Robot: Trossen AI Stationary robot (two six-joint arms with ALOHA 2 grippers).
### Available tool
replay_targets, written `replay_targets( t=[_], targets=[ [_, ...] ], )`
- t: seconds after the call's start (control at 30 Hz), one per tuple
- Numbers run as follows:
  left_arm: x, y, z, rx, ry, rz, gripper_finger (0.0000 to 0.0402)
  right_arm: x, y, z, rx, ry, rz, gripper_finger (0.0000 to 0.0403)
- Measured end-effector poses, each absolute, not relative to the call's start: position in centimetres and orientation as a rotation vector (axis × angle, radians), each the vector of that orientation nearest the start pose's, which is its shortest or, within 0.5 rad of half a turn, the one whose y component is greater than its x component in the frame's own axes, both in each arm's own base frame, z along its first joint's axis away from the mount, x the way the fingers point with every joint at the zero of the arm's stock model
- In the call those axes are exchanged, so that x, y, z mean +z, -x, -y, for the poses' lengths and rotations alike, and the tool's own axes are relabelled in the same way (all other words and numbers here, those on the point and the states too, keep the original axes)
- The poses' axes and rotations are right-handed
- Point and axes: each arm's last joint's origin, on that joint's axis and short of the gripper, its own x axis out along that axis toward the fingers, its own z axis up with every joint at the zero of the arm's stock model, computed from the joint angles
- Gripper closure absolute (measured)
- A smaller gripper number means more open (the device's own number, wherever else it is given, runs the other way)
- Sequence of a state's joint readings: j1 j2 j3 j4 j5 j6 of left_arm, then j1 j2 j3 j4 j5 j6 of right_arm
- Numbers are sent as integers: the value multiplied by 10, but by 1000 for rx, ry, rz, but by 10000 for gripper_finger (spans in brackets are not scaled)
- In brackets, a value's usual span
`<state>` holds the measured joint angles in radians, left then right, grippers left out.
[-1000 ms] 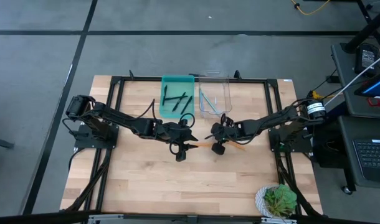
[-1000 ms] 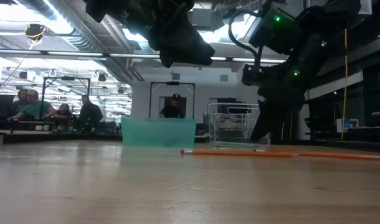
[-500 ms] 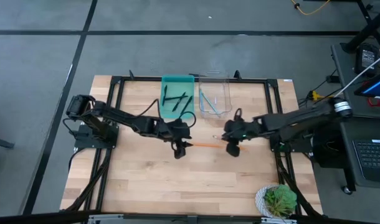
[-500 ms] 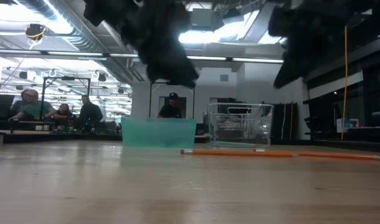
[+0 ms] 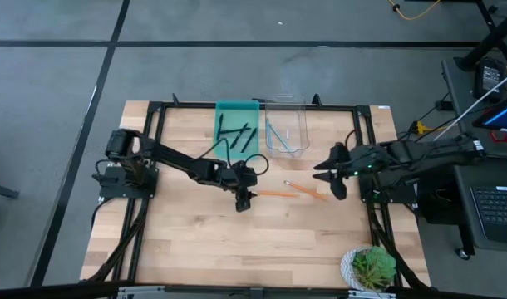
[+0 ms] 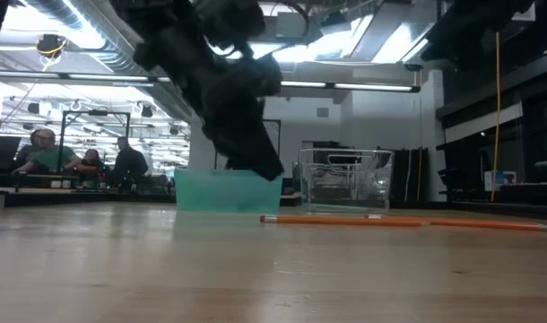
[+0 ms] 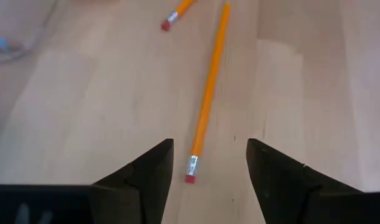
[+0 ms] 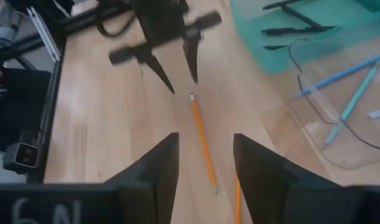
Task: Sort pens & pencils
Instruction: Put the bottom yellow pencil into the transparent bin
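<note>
The left tool (image 5: 245, 199) hung low over the middle of the wooden worktop (image 5: 195, 241), its two fingers spread apart and empty, with the eraser end of one orange pencil (image 7: 207, 102) lying flat between and just ahead of the fingertips (image 7: 156, 165). A second orange pencil (image 5: 307, 190) lay just beyond the first, toward the right arm, the two near each other but apart in the high view. The right tool (image 5: 335, 174) sat raised near the right end of the second pencil, near the dark frame rail at that side, fingers also parted and holding nothing; its wrist view looked back along the first pencil toward the other arm. At the far edge of the worktop stood a teal tray (image 5: 224, 109) with black pens (image 5: 234, 133) lying inside, and just to its right a clear tray (image 5: 300, 124) with two light-blue pencils (image 8: 350, 84) in it. The low view showed the orange pencils flat on the surface in front of both trays. Bare wood stretched wide on the near side of the pencils, broken only by a potted plant (image 5: 370, 267) at the near right corner. People sat in the room behind.
</note>
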<state>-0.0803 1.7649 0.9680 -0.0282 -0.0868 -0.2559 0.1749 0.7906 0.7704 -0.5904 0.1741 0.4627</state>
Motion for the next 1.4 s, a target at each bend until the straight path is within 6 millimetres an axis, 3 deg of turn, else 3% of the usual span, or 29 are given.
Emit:
replay_targets(
  t=[0.2, 0.43, 0.7, 1.1, 1.4],
  targets=[
    [139, -355, 24, 118, 168, -846, 206, 297, -144, -20, -132, -352, -554, 247],
    [121, -357, 25, 124, 160, -898, 206, 299, -140, -20, -128, -352, -543, 247],
    [118, -356, 22, 151, 96, -917, 213, 299, -141, -20, -134, -350, -544, 247],
    [101, -359, 22, 119, 39, -957, 285, 299, -141, -19, -143, -347, -542, 247],
    [101, -358, 22, 115, 41, -959, 390, 299, -141, -19, -143, -348, -543, 247]
  ],
)
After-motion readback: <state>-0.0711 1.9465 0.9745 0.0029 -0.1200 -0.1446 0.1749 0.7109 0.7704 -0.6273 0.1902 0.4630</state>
